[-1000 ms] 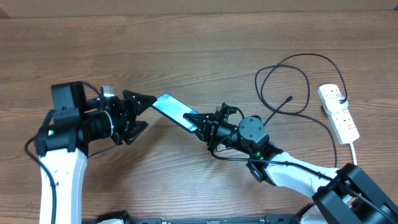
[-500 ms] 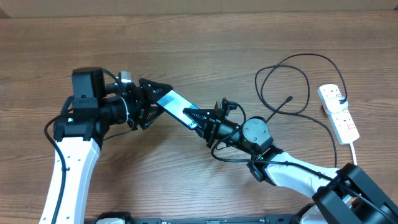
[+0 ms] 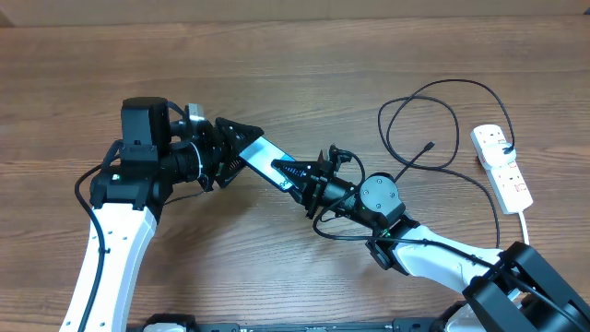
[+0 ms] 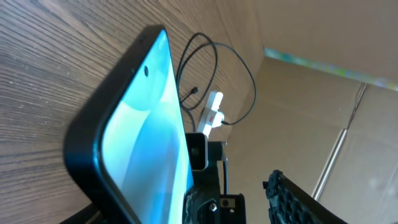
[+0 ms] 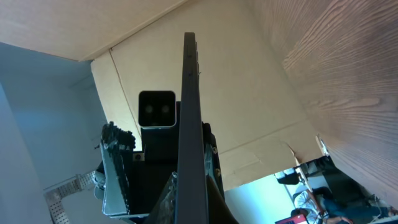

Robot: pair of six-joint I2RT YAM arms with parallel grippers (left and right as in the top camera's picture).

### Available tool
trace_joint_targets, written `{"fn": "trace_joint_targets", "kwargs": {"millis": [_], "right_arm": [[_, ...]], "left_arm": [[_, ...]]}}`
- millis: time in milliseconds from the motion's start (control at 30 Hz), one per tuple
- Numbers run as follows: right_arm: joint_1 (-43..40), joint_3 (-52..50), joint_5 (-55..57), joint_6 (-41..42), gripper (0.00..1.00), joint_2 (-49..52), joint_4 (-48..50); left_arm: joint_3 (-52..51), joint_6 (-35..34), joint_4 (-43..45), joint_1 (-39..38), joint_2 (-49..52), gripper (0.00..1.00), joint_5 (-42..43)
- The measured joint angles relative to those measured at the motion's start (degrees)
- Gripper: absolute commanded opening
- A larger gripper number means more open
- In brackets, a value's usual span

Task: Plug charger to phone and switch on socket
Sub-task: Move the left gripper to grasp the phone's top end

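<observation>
The table [image 3: 304, 65] has plenty of bare wood along its far side and over to the left. The clutter is on the right: the charger [image 3: 456, 111] lies in loose loops there, its tip resting free on the wood, and the socket [image 3: 502, 166] sits just beside the right edge, well apart from both grippers.

The left arm [image 3: 111, 240] comes up from the near left and bends right. The right arm [image 3: 433, 254] reaches in from the near right corner, stretched low towards the middle. They meet at the phone [image 3: 263, 155], mid-table.

The right gripper [image 3: 300, 180] is clamped tight on the phone's near-right end. The left gripper [image 3: 232, 148] straddles the far-left end with its fingers partly spread. In the left wrist view one pad [image 4: 292, 199] stands clear of the phone, and I cannot tell whether the other touches.

The phone's long axis runs from far left to near right, with the blue screen facing up and tilted.
</observation>
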Motion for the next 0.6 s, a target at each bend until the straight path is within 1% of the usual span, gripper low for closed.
{"fn": "trace_joint_targets", "kwargs": {"millis": [267,400,567,600], "right_arm": [[0.0,0.0,0.0,0.0,0.04,0.0,0.5],[0.0,0.0,0.0,0.0,0.04,0.0,2.4],[0.0,0.0,-0.1,0.0,0.04,0.0,2.8],[0.0,0.0,-0.1,0.0,0.04,0.0,2.8]], "left_arm": [[0.0,-1.0,0.0,0.0,0.0,0.56,-1.5],[0.0,-1.2,0.0,-0.2,0.0,0.5,-2.3],[0.0,-1.4,0.0,-0.7,0.0,0.47,-2.7],[0.0,-1.4,0.0,-0.7,0.0,0.45,-2.8]]}}
